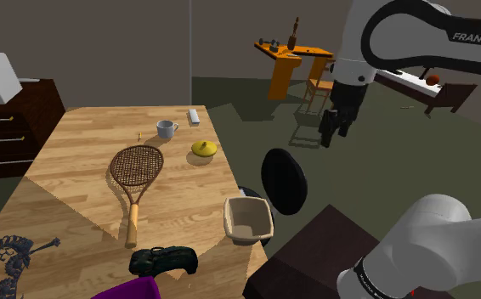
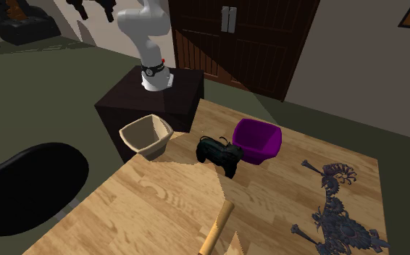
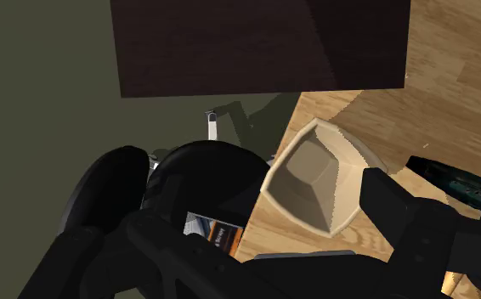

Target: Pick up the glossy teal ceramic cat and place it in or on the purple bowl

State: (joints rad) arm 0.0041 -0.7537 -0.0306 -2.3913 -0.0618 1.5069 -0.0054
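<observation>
Black jaws stand apart with nothing between them. They hang in the air off the desk (image 1: 77, 144), higher than the beige tub (image 1: 249, 219) and over the black chair (image 1: 283, 180) that stands on the floor just beside that tub. The tub sits upright at the edge of the wooden desk, near the dark stand (image 2: 124, 101). The dark teal cat (image 2: 220, 153) lies on the desk just beside the tub, on the side away from the chair and well apart from the jaws. The purple bowl (image 2: 257, 140) sits beyond the cat from the tub, so the cat is between the two. It is close against the bowl, but I cannot tell whether they touch. Farther from the tub lie a racket (image 1: 135, 174), a yellow lid-like thing (image 1: 203, 149) and a white mug (image 1: 166, 129).
</observation>
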